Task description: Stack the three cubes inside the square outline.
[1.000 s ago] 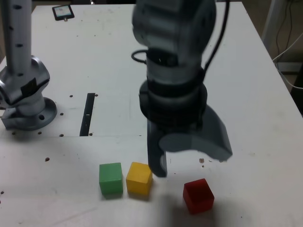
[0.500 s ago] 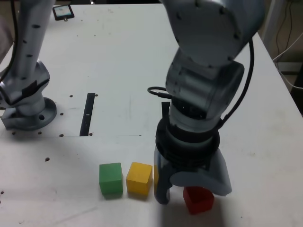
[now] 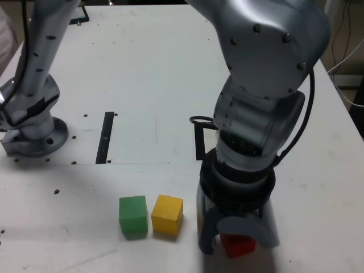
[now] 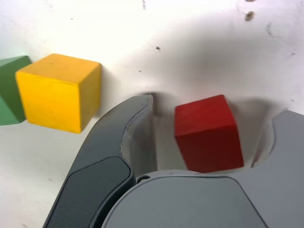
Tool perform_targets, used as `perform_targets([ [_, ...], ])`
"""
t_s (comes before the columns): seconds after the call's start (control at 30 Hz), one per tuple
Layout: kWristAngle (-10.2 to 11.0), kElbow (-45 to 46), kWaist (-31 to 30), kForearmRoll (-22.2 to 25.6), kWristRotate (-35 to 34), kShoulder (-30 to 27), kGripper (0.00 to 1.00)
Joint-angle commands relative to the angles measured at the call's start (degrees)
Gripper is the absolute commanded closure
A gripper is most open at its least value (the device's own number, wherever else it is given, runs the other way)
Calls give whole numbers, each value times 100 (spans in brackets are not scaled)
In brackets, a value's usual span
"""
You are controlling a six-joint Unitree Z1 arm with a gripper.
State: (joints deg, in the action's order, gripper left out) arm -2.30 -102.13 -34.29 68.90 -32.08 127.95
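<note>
From the exterior view I have the gripper [image 3: 236,242] lowered to the table [image 3: 142,74] close to its near edge, pointing down, one jaw on each side of the red cube [image 3: 238,245]; from here the arm's body covers most of that cube and only its lower part shows; the wrist view gives me what the exterior view hides: the red cube [image 4: 207,132] sits between the two jaws, which are spread wider than it, with a clear gap of white table on the dark jaw's side, so I see no pinch on that side; on the other side the cube comes very near the grey jaw and I cannot tell whether it touches; the cube rests on the table; the yellow cube [image 3: 167,214] and the green cube [image 3: 133,214] sit just beside each other near the near edge, toward the exterior view's left of the gripper, the yellow one nearer to it; in the wrist view the yellow cube [image 4: 59,91] shows whole and the green cube [image 4: 10,90] only partly, cut by the frame; only the exterior view shows the thin black strip [image 3: 106,137] and the arm's base [image 3: 31,128] toward the table's left edge; of the square outline [image 3: 199,141] I see just one black side behind the arm.
</note>
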Motion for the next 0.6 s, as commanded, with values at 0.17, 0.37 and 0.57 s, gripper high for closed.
perform_targets([
  [0.17, 39, -46, 28, -119, 80, 115, 35],
  [0.37, 123, -48, 35, -147, 93, 111, 43],
  [0.57, 200, -47, 47, -134, 94, 81, 58],
])
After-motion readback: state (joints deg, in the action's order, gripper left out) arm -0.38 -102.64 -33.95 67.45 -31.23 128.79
